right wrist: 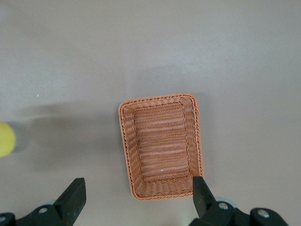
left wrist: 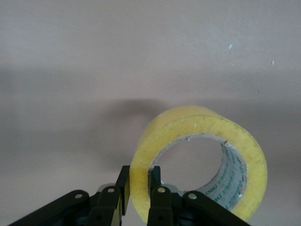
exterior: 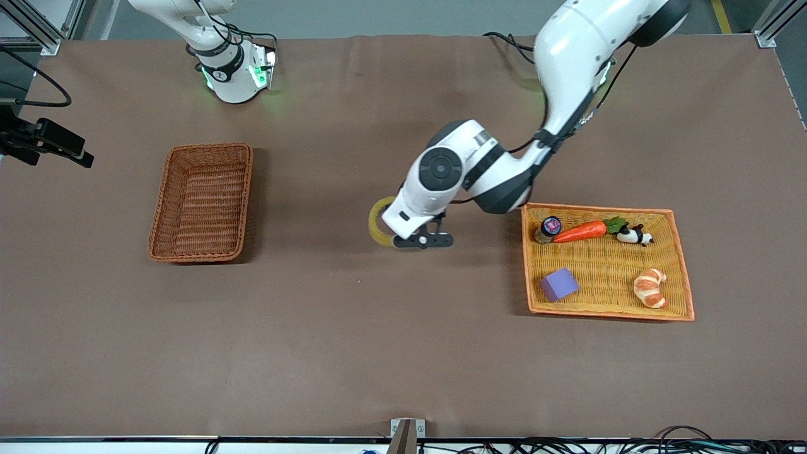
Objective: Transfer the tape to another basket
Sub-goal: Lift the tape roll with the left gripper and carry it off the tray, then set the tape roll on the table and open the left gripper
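Note:
The tape [exterior: 377, 225] is a yellowish roll, held roughly flat over the bare brown table between the two baskets. My left gripper [exterior: 392, 234] is shut on its wall, one finger inside the hole and one outside, as the left wrist view shows the gripper [left wrist: 139, 181] and the tape [left wrist: 202, 122]. The reddish-brown wicker basket [exterior: 208, 149] stands empty toward the right arm's end. My right gripper [right wrist: 137, 188] is open and empty, high over the basket [right wrist: 197, 136]. The tape shows at the edge of the right wrist view [right wrist: 5, 139].
The orange-rimmed yellow tray [exterior: 684, 277] lies toward the left arm's end. It holds a carrot [exterior: 580, 231], a croissant [exterior: 649, 288], a purple block [exterior: 558, 284], a small jar [exterior: 548, 228] and a panda toy [exterior: 633, 235].

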